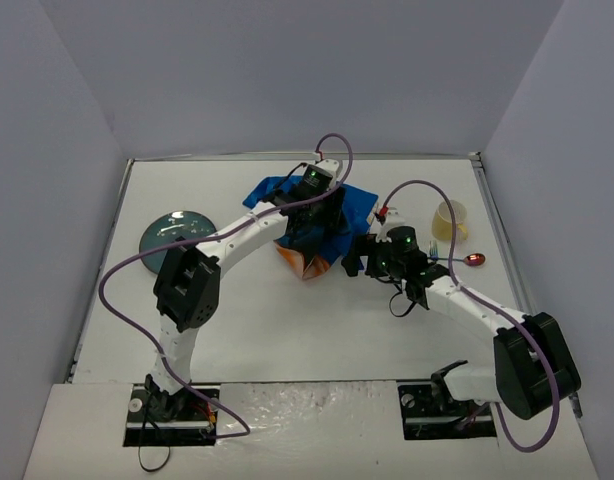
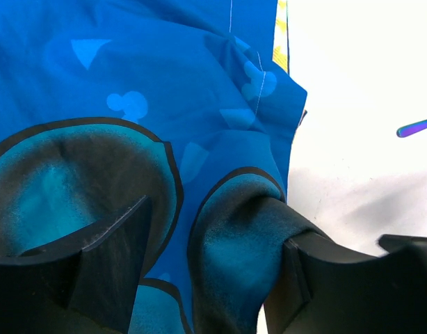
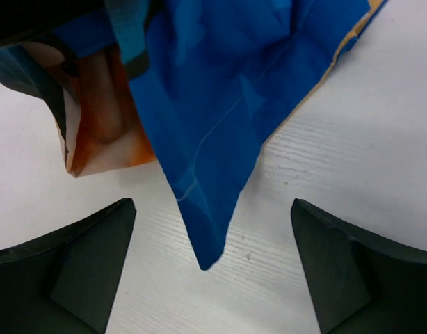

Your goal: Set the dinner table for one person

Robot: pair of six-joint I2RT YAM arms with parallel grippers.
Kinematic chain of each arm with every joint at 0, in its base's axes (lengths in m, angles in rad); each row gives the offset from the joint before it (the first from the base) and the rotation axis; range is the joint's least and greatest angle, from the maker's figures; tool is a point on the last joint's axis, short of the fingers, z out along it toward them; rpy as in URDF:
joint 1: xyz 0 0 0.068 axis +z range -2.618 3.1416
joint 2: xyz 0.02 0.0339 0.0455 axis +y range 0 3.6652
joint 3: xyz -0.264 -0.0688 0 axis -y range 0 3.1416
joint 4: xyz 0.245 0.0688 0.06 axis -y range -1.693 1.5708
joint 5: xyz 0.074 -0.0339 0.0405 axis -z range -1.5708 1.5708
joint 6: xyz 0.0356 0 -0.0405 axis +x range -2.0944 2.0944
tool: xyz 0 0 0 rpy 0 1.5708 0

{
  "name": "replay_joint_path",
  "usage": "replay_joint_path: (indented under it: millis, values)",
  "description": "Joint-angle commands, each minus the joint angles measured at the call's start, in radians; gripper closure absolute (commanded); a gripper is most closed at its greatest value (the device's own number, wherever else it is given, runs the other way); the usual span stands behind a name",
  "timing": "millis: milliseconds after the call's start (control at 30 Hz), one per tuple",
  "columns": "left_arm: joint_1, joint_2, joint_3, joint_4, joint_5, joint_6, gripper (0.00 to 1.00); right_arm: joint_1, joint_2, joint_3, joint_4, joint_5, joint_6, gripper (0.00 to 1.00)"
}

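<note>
The white dinner table (image 1: 287,330) carries a crumpled blue cartoon-printed placemat (image 1: 347,205) in the middle, its orange underside (image 1: 302,262) showing at the near edge. My left gripper (image 1: 322,215) is over the mat. In the left wrist view it (image 2: 217,229) is open, and a raised fold of the blue mat (image 2: 165,83) stands between its fingers, against the right finger (image 2: 332,278). My right gripper (image 1: 359,255) is open just right of the mat. In the right wrist view it (image 3: 213,209) is low over the table, and a pointed corner of the mat (image 3: 213,125) lies between its fingers.
A teal plate (image 1: 177,232) lies at the left. A yellow cup (image 1: 449,220) stands at the right, with a red-ended utensil (image 1: 474,260) near it. A purple utensil tip (image 2: 416,127) shows beside the mat. Grey walls enclose the table on three sides.
</note>
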Motion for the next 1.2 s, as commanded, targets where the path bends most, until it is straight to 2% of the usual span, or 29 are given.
replay_joint_path:
  millis: [0,100,200,233,300,333,467,533,567,633,800,833,900,1033,1167]
  values:
    - [0.009,-0.056,0.031,0.046,0.021,-0.008,0.46,0.015,0.062,0.074,0.141,-0.015,-0.054,0.19]
    - [0.013,-0.062,0.027,0.041,0.031,-0.01,0.46,0.019,0.101,0.089,0.149,-0.021,-0.058,0.41]
    - [0.023,-0.081,0.016,0.04,0.038,-0.021,0.46,0.019,0.12,0.097,0.151,-0.006,-0.059,0.72]
    - [0.027,-0.091,0.008,0.042,0.04,-0.027,0.46,0.019,0.118,0.1,0.148,0.004,-0.056,0.75]
    - [0.041,-0.118,-0.028,0.051,0.047,-0.043,0.44,0.019,0.102,0.11,0.142,0.02,-0.048,0.96]
    - [0.055,-0.147,-0.044,0.056,0.05,-0.056,0.42,0.019,0.097,0.115,0.137,0.039,-0.045,1.0]
    - [0.095,-0.255,-0.146,0.105,0.065,-0.093,0.25,0.019,0.087,0.172,0.084,0.067,-0.04,1.0]
    - [0.107,-0.335,-0.209,0.118,0.064,-0.098,0.07,0.018,0.089,0.222,0.062,0.082,-0.034,1.0]
    - [0.11,-0.369,-0.238,0.122,0.058,-0.097,0.04,0.018,0.094,0.248,0.048,0.086,-0.03,1.0]
    - [0.113,-0.431,-0.297,0.137,0.049,-0.098,0.03,0.019,0.114,0.297,0.002,0.103,-0.022,1.0]
    - [0.11,-0.624,-0.553,0.246,-0.001,-0.169,0.03,0.019,0.146,0.429,-0.06,0.115,-0.008,1.0]
    - [0.104,-0.626,-0.556,0.247,-0.002,-0.17,0.03,0.019,0.151,0.45,-0.069,0.114,-0.007,1.0]
    - [0.059,-0.684,-0.689,0.324,-0.042,-0.23,0.03,0.019,0.175,0.519,-0.103,0.113,-0.002,1.0]
    - [-0.047,-0.685,-0.797,0.436,-0.111,-0.273,0.03,0.019,0.201,0.596,-0.137,0.112,0.002,1.0]
    - [-0.167,-0.634,-0.852,0.511,-0.25,-0.27,0.03,0.019,0.217,0.643,-0.15,0.113,0.002,1.0]
